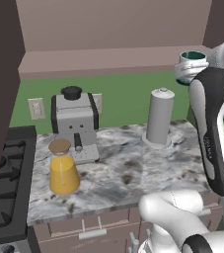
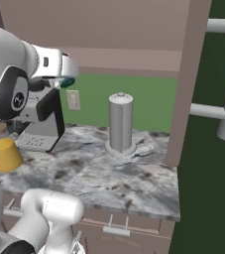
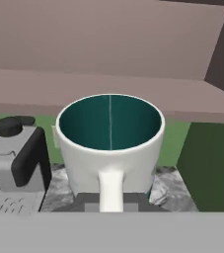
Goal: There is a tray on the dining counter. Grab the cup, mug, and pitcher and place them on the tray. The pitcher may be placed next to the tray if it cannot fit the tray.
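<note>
- One mug [image 3: 111, 143] was in the gripper [image 3: 111, 200]; the jaws stood nearly closed on its loop handle, the handle running down the near side in the hand view; the mug sat upright, white-grey outside, dark teal inside, nothing visible in it.
- In the left base view the same mug [image 1: 191, 65] was raised well above the worktop, at the upper right, beside the arm's upper link; in the right base view only its teal rim [image 2: 64, 81] peeked out under the wrist.
- One pitcher [image 1: 63, 168] stood upright on the marbled worktop [image 1: 128, 173], near the left front edge, just in front of and left of the coffee machine; clear glass, brownish stopper at the neck, an orange-yellow cup in front of it; in the right base view it [image 2: 5, 151] was partly hidden behind the cup.
- One coffee machine [image 1: 75, 123] stood at the back left of the worktop; grey body, black knob on top; also seen at the left in the hand view [image 3: 15, 163].
- One grey upright cylinder [image 1: 160, 116] stood on a round base toward the back right of the worktop, well apart from the pitcher; same cylinder [image 2: 120, 123] central in the right base view.
- One stove [image 1: 5, 183] adjoined the worktop's left end; dark grates.
- Two wall outlets counted on the green backsplash; one left of the coffee machine [image 1: 36, 108], one partly behind it.
</note>
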